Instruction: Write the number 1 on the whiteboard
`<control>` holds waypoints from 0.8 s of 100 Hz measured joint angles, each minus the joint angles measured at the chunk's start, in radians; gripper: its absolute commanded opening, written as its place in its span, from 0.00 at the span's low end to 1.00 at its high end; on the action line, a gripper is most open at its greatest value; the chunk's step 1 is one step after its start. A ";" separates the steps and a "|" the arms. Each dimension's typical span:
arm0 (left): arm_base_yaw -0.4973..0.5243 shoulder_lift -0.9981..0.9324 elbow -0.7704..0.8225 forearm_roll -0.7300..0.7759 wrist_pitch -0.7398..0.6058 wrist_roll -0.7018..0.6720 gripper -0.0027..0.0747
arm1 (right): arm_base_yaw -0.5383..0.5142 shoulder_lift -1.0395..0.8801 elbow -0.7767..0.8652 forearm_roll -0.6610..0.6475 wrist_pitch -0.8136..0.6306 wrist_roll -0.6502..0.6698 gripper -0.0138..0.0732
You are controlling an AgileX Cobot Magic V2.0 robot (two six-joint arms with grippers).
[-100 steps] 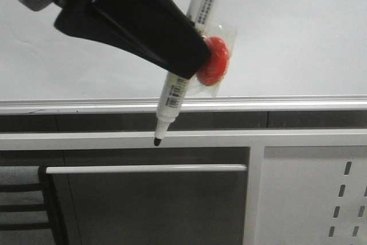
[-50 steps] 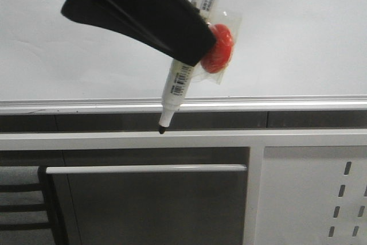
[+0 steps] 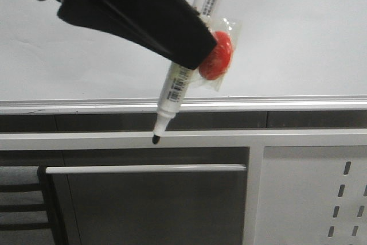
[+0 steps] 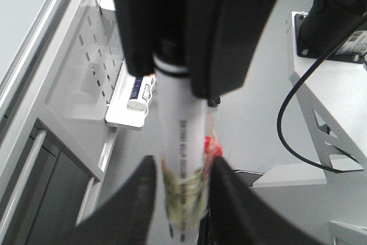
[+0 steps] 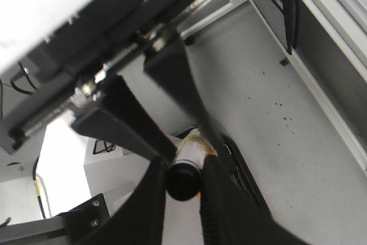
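Front view: marker (image 3: pixel 184 67) pinched by left gripper (image 4: pixel 180 199) and right gripper (image 5: pixel 182 183); whiteboard (image 3: pixel 298 32) unmarked, stroke not yet begun.

No legible text is found: small print and a barcode are borne on the marker (image 3: pixel 179 80) barrel, too blurred to be read.

Right gripper (image 5: pixel 182 190) clamped on the marker (image 5: pixel 184 181)

The marker's black end is seen held between the two dark fingers (image 5: pixel 143 210). A second black gripper (image 5: pixel 172 136) is closed on the same marker, above a speckled grey floor (image 5: pixel 269 130).
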 measured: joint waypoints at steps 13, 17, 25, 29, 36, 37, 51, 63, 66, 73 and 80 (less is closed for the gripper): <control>0.056 -0.011 -0.017 -0.008 0.014 -0.041 0.72 | 0.002 -0.033 0.000 -0.031 -0.012 0.004 0.10; 0.082 -0.022 -0.019 -0.012 0.017 -0.053 0.71 | 0.002 -0.050 0.000 -0.042 -0.028 0.004 0.10; 0.144 -0.053 -0.021 -0.027 0.024 -0.067 0.68 | 0.002 -0.105 0.014 -0.060 -0.090 0.013 0.10; 0.173 -0.073 -0.021 -0.040 0.027 -0.073 0.66 | 0.002 -0.138 0.031 -0.069 -0.123 0.024 0.10; 0.233 -0.111 -0.021 -0.067 0.031 -0.086 0.62 | 0.002 -0.201 0.075 -0.078 -0.197 0.037 0.10; 0.245 -0.115 -0.021 -0.074 0.031 -0.088 0.61 | 0.002 -0.208 0.081 -0.077 -0.213 0.037 0.10; 0.341 -0.199 -0.019 -0.135 0.036 -0.108 0.52 | 0.010 -0.366 0.238 -0.077 -0.390 0.042 0.10; 0.387 -0.289 0.022 -0.176 0.002 -0.120 0.39 | 0.057 -0.537 0.405 -0.072 -0.609 0.036 0.10; 0.392 -0.311 0.040 -0.181 -0.017 -0.122 0.34 | 0.069 -0.576 0.450 -0.070 -0.655 0.036 0.10; 0.397 -0.368 0.092 -0.197 -0.078 -0.130 0.24 | 0.093 -0.663 0.527 -0.061 -0.740 0.036 0.10; 0.399 -0.423 0.145 -0.212 -0.137 -0.140 0.16 | 0.106 -0.714 0.585 -0.054 -0.781 0.036 0.10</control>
